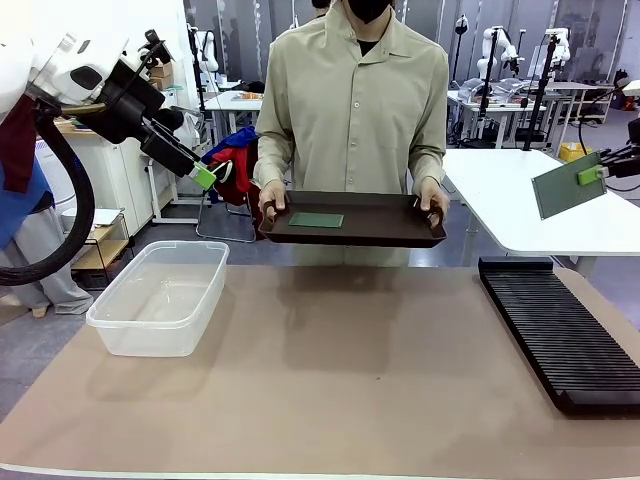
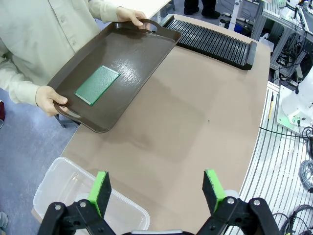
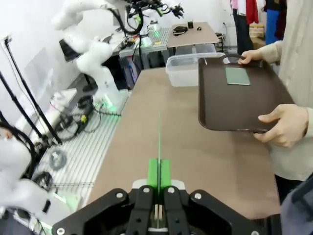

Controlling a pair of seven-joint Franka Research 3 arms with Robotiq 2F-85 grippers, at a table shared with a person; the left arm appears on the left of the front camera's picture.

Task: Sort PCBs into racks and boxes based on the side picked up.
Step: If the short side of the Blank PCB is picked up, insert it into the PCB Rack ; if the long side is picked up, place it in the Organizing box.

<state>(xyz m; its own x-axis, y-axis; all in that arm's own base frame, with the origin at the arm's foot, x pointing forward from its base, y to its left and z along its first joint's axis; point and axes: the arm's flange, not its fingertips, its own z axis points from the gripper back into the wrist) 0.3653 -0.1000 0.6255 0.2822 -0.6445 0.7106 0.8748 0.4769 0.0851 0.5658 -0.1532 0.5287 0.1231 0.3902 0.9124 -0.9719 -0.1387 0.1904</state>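
Note:
A person across the table holds a dark brown tray (image 1: 385, 232) (image 2: 132, 54) (image 3: 234, 107) with one green PCB (image 1: 316, 220) (image 2: 97, 84) (image 3: 237, 76) lying flat on it. My right gripper (image 1: 592, 175) (image 3: 159, 172) hangs at the far right, above the black rack (image 1: 560, 325) (image 2: 215, 41), shut on a second PCB (image 1: 566, 186) (image 3: 159, 139), seen edge-on in the right wrist view. High at the left, over the clear box (image 1: 160, 297) (image 2: 58, 188) (image 3: 188, 68), my left gripper (image 1: 205, 178) (image 2: 156, 192) is open and holds nothing.
The person's hands (image 1: 272, 210) (image 2: 49, 99) (image 3: 286, 125) grip the tray's two ends above the table's far edge. A white table (image 1: 520, 195) stands behind at the right. Brown tabletop (image 1: 350, 370) lies bare between box and rack.

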